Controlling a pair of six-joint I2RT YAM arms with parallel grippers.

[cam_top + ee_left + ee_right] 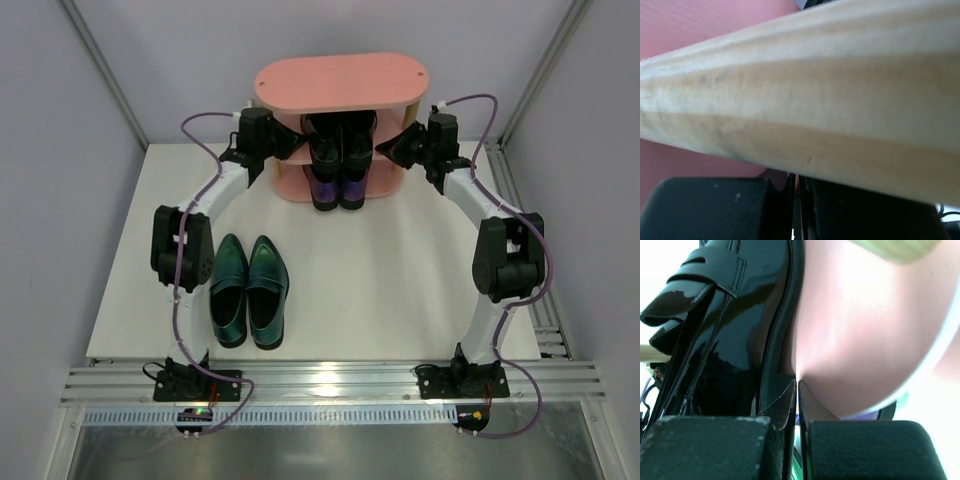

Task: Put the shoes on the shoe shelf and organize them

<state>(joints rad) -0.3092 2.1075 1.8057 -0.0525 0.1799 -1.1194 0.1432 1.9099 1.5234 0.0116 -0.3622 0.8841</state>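
A pink shoe shelf [342, 85] with oval boards and pale wooden posts stands at the far side of a white table [400, 290], two of its tiers occupied. A pair of glossy black shoes [340, 140] sits side by side on the middle board. A pair of purple shoes [338, 190] sits on the bottom board directly beneath, their ends jutting past the rim. The third pair, metallic green shoes [248, 290], lies on the table near the left arm, the two shoes touching and well apart from the shelf. Both arms reach in from opposite sides. The left gripper [290, 145] is clenched with nothing between its dark fingers, and its wrist view is almost filled by a round, smooth-grained wooden post [815, 100] lying right across the fingertips, with a pink board behind it. The right gripper [797, 385] is likewise pinched shut and empty. Its tips press at the seam where the sole of a shiny black shoe [725, 315] meets a matte pink board [865, 330]. Purple cables [200, 125] loop from both arms, and a ribbed metal rail [330, 385] carries their bases at the near edge.
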